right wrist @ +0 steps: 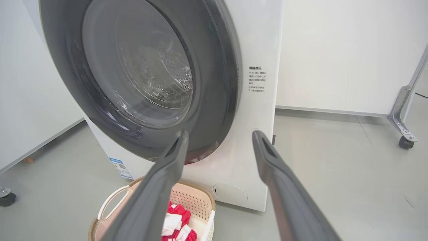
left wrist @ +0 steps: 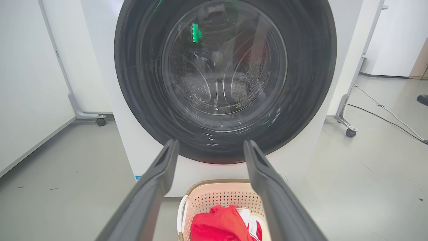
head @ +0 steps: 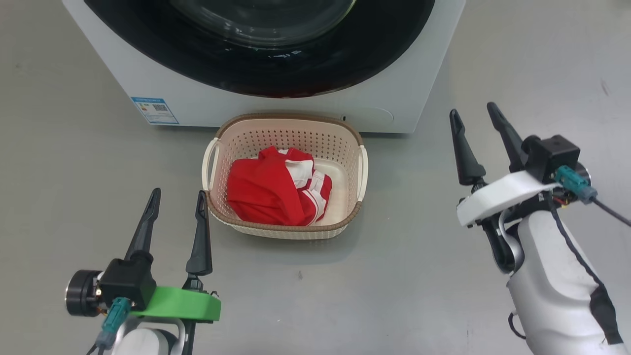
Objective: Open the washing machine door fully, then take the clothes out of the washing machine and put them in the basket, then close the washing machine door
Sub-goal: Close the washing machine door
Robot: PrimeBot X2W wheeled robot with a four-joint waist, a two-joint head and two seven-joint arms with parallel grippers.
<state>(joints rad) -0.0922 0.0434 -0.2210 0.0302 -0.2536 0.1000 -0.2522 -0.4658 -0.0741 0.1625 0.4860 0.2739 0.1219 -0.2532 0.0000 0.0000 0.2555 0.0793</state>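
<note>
Grey floor point(head: 394, 296) spreads wide either side of the basket point(head: 291, 120), which sits just before the washing machine point(head: 123, 74), clothes point(head: 266, 190) inside. The washing machine door point(head: 345, 59) is shut. Left gripper point(head: 179, 192) and right gripper point(head: 472, 108) flank the basket, fingers spread, holding nothing.

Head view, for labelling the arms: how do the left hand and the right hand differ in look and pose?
The left hand sits on a green mount; the right hand on a white mount. The left hand stands close beside the left rim of the basket; the right hand stands well apart on its other side. Both are open and empty, dark fingers pointing toward the washing machine.
</note>
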